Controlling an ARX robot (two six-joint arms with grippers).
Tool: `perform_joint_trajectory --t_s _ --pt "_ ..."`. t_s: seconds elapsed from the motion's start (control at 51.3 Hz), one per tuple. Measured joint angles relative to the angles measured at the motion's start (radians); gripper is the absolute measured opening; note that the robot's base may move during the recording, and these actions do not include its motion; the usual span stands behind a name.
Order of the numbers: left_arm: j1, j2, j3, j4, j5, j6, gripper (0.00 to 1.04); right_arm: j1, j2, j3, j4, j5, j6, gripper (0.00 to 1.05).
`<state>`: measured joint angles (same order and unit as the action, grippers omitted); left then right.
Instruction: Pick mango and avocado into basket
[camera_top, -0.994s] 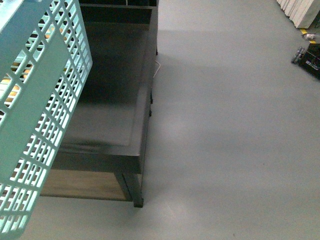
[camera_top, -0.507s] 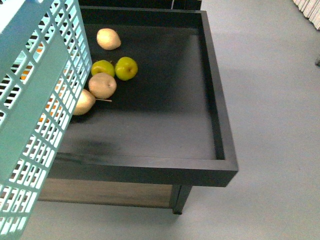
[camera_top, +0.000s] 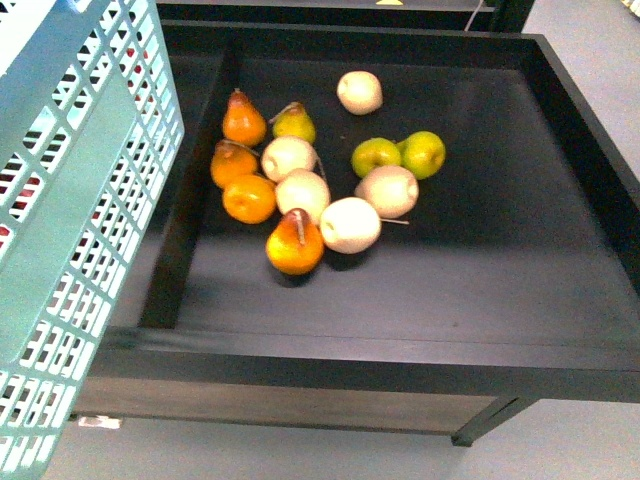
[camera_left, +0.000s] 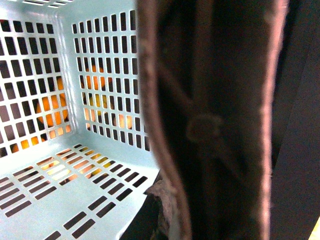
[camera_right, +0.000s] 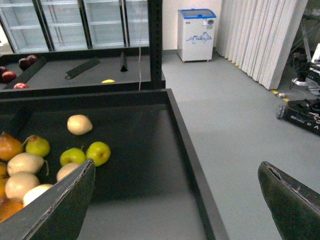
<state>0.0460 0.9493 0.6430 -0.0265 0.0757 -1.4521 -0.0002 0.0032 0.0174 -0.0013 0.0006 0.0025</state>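
Basket (camera_top: 70, 250) holds at my left, cropped by the frame, but my view has moved along the black tray (camera_top: 350, 345) beside it, baring a full fruit pile (camera_top: 310, 195); I can't pick a mango out of it. Blurred brown handle (camera_left: 210, 125) fills the left wrist view, so my left gripper's state is unreadable; right gripper (camera_right: 176, 165) spread wide, empty.

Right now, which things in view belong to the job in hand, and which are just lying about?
Job: basket, at the left; right pincer, open and empty. Neither fruit to be picked is one I can make out.
Lying about: orange pears, green apples, pale round fruits, black tray holding them.
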Motion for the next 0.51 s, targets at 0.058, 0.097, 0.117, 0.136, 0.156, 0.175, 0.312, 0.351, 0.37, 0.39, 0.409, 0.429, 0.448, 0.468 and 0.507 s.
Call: perform_joint_trajectory --t_s 0.058,0.097,0.117,0.136,0.156,0.175,0.312,0.351,0.37,0.39,0.409,0.429,0.448,0.468,0.507 --pt "0.0 -0.001 0.0 0.0 0.001 0.0 0.04 0.0 0.0 0.0 0.0 -0.001 0.0 0.96" --pt "0.0 0.0 0.0 0.0 0.002 0.0 0.04 0.0 0.0 0.0 0.0 0.0 0.0 0.96" --pt "0.0 0.0 0.0 0.0 0.002 0.0 0.04 0.0 0.0 0.0 0.0 -0.001 0.0 0.96" --pt "0.0 0.0 0.0 0.0 0.002 0.0 0.04 0.0 0.0 0.0 0.0 -0.001 0.0 0.96" --pt "0.0 0.0 0.0 0.0 0.002 -0.001 0.04 0.0 0.0 0.0 0.0 0.0 0.0 0.96" --pt "0.0 0.0 0.0 0.0 0.003 -0.001 0.04 0.0 0.0 0.0 0.0 0.001 0.0 0.96" --pt "0.0 0.0 0.0 0.0 0.0 0.0 0.04 0.0 0.0 0.0 0.0 0.0 0.0 0.96" --pt "0.0 0.0 0.0 0.0 0.0 0.0 0.04 0.0 0.0 0.0 0.0 -0.003 0.0 0.96" --pt "0.0 0.0 0.0 0.0 0.0 0.0 0.04 0.0 0.0 0.0 0.0 -0.003 0.0 0.96" --pt "0.0 0.0 0.0 0.0 0.0 0.0 0.04 0.0 0.0 0.0 0.0 0.003 0.0 0.96" --pt "0.0 0.0 0.0 0.0 0.0 0.0 0.04 0.0 0.0 0.0 0.0 0.0 0.0 0.96" --pt "0.0 0.0 0.0 0.0 0.0 0.0 0.04 0.0 0.0 0.0 0.0 -0.003 0.0 0.96" --pt "0.0 0.0 0.0 0.0 0.0 0.0 0.04 0.0 0.0 0.0 0.0 -0.001 0.0 0.96" --pt "0.0 0.0 0.0 0.0 0.0 0.0 0.04 0.0 0.0 0.0 0.0 -0.001 0.0 0.96" --pt "0.0 0.0 0.0 0.0 0.0 0.0 0.04 0.0 0.0 0.0 0.0 -0.001 0.0 0.96"
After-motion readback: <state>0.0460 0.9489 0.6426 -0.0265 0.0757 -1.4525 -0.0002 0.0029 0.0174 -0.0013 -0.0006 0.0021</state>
